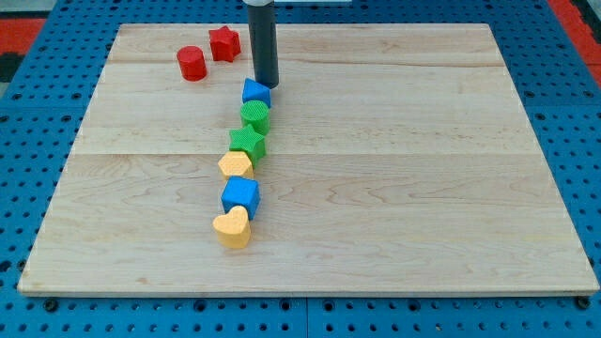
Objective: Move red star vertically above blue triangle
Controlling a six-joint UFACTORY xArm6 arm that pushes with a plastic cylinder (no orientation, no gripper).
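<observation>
The red star (223, 43) lies near the view's top left of the wooden board (423, 160). The blue triangle (255, 91) heads a column of blocks down the middle. My tip (268, 84) stands just to the right of and touching or nearly touching the blue triangle's upper right edge. The red star is up and to the left of my tip, apart from it.
A red cylinder (192, 63) sits just left and below the red star. Below the blue triangle run a green cylinder (254, 115), a green star (249, 143), a yellow pentagon (236, 165), a blue cube (240, 195) and a yellow heart (232, 227).
</observation>
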